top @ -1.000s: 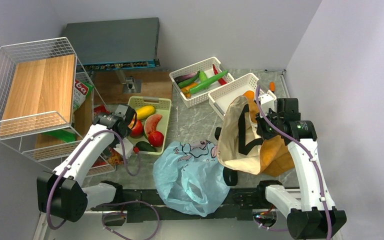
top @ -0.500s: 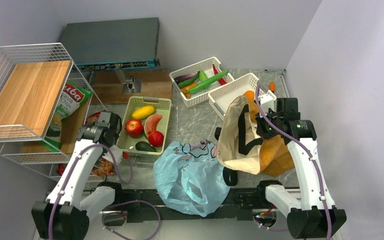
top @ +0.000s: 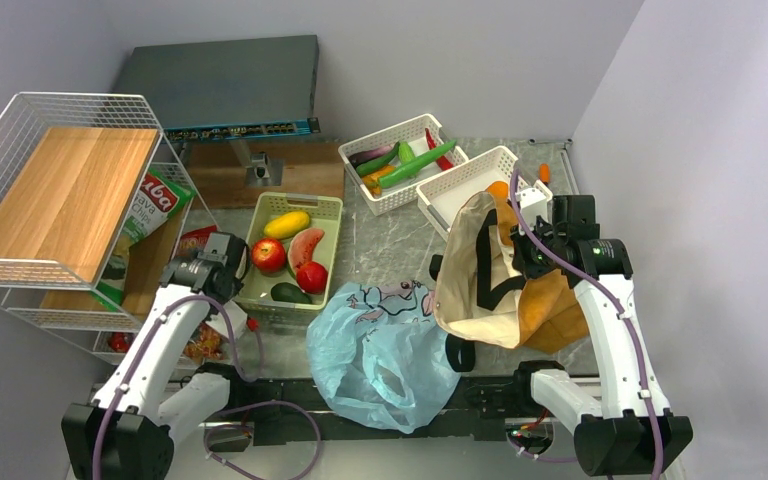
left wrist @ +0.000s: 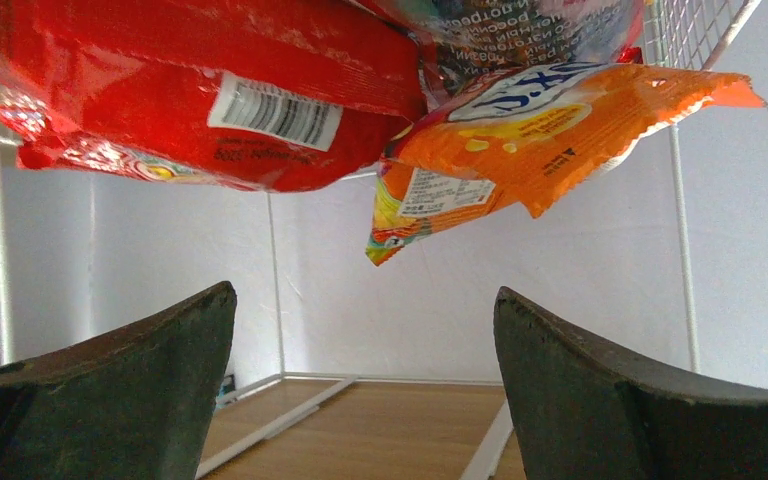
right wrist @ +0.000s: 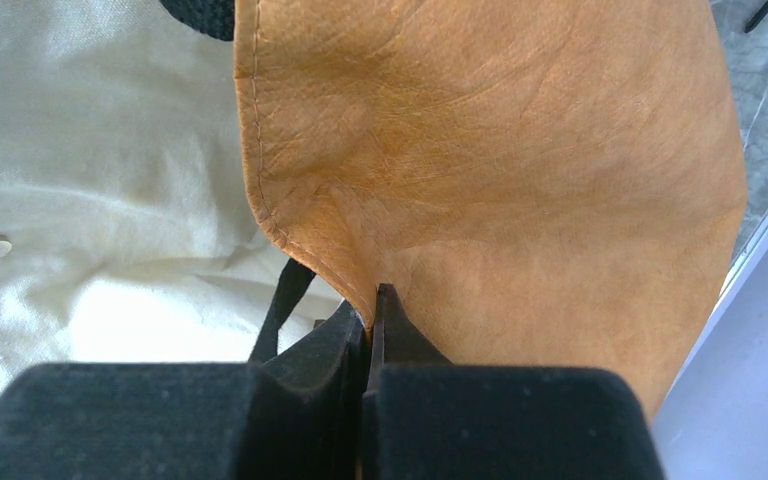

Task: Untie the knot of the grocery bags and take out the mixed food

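The light-blue plastic bag (top: 380,345) lies crumpled at the table's near edge. To its right the mustard tote (top: 545,305) is held up with its cream lining (right wrist: 90,190) showing. My right gripper (top: 535,250) is shut on the tote's brown rim (right wrist: 372,300). A green basket (top: 300,198) holds a mango (top: 290,223), a watermelon slice (top: 305,245), two red apples (top: 268,255) and an avocado (top: 290,293). My left gripper (top: 192,272) points into the wire rack and stands open and empty (left wrist: 364,293). Below it lie a red snack pack (left wrist: 190,90) and an orange pack (left wrist: 550,120).
A white wire rack (top: 20,260) with a wooden top stands at the left, with snack packs on its lower shelves. A white basket (top: 355,150) at the back holds a cucumber (top: 415,165) and other vegetables. A second white basket (top: 465,170) sits behind the tote. A carrot (top: 544,172) lies by the right wall.
My left arm has moved slightly left and toward the table's near edge. The rack's top and the snack box under it have shifted. The right arm has not moved.
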You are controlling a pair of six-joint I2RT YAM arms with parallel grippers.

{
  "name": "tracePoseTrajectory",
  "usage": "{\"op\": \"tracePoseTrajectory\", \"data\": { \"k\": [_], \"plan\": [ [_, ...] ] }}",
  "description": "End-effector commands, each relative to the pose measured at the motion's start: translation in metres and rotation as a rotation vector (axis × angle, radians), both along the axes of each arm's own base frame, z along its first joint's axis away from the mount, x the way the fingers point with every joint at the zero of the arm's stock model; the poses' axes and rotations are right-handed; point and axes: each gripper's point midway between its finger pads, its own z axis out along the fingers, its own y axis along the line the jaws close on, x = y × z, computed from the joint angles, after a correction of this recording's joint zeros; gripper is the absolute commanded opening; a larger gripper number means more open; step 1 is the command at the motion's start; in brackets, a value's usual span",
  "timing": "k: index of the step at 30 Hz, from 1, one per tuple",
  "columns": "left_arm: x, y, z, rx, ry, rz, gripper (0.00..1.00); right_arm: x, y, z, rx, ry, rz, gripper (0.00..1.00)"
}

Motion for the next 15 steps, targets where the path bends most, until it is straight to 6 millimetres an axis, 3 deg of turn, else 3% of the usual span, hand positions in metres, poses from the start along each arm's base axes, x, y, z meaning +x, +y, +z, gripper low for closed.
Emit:
{"op": "tracePoseTrajectory", "data": {
  "k": [1,8,15],
  "plan": [
    [0.0,-0.008,0.007,-0.026,0.026,0.003,0.99,0.008,0.001,0.017,0.013,-0.069,-0.002,0.0],
    [0.001,-0.023,-0.005,-0.108,0.048,-0.028,0.99,0.005,0.001,0.017,0.016,-0.067,-0.013,0.0],
    [-0.008,-0.045,0.002,-0.181,0.091,-0.108,0.99,0.007,0.002,0.017,0.03,-0.066,-0.022,0.0]
  ]
}}
